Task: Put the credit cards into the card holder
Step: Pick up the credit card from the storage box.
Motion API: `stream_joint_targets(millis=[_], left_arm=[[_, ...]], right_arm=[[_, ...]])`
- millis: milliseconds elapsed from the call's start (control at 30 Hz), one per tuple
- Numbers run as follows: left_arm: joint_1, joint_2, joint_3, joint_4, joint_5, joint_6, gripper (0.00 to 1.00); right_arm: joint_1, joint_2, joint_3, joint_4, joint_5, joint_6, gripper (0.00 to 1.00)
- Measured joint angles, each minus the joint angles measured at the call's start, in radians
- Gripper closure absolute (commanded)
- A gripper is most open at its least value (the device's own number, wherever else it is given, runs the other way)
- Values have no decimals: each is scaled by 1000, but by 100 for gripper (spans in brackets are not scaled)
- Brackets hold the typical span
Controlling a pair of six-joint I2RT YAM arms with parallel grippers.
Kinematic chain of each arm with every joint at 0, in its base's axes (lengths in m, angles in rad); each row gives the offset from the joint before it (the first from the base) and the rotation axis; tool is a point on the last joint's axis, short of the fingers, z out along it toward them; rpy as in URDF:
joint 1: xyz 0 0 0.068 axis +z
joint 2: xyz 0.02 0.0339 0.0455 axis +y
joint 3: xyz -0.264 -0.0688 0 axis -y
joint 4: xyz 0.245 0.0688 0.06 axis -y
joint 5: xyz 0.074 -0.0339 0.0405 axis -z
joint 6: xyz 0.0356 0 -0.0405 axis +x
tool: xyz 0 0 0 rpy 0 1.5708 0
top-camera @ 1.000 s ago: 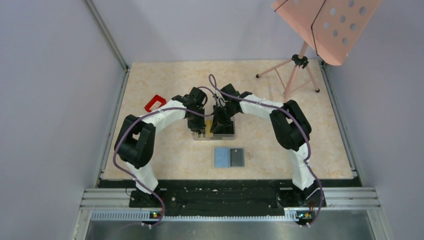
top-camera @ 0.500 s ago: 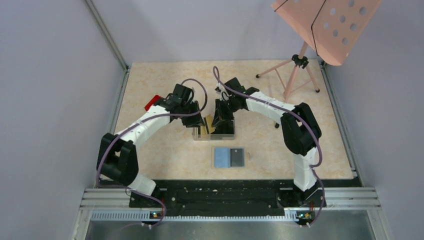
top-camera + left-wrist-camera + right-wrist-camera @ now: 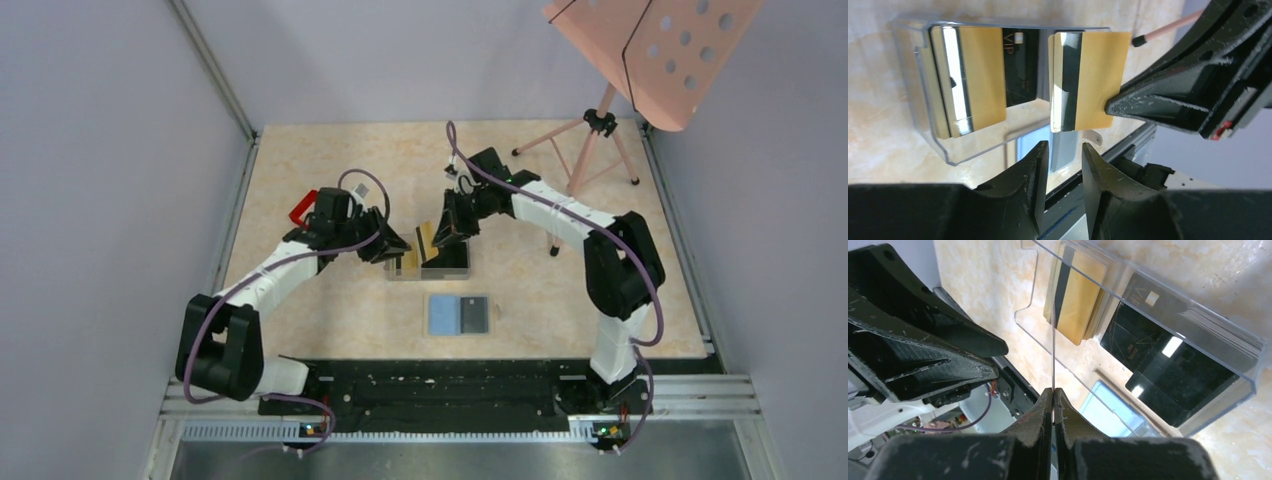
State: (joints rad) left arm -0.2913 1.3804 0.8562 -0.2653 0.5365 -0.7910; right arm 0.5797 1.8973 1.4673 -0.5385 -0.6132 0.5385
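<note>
My right gripper is shut on a yellow-gold credit card, gripped by one edge and held upright above the clear plastic box. In the right wrist view that card shows edge-on. More gold cards and black cards lie in the box. My left gripper is open and empty, just left of the held card and apart from it. The card holder lies open in front of the box, blue lining up, with a dark card on its right half.
A small red frame lies at the left, behind my left arm. A pink stand's tripod stands at the back right. The black rail runs along the near table edge.
My left gripper has opened and moved up. The right gripper has moved up with the gold card in it.
</note>
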Motion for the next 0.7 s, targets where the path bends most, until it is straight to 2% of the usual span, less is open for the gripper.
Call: stream_joint_targets(millis=[200,500,700], left_arm=[[25,-55,-90,212,86,-108,62],[29,-56,-159,435,153,-217,60],[29,-56,-165,525,193,-256,60]], right_arm=[[-40,-64,-18,29,-55,36,100],[-53,-141,-95,101,-165,116,100],[-53,-150,-135,146,-220,166,100]])
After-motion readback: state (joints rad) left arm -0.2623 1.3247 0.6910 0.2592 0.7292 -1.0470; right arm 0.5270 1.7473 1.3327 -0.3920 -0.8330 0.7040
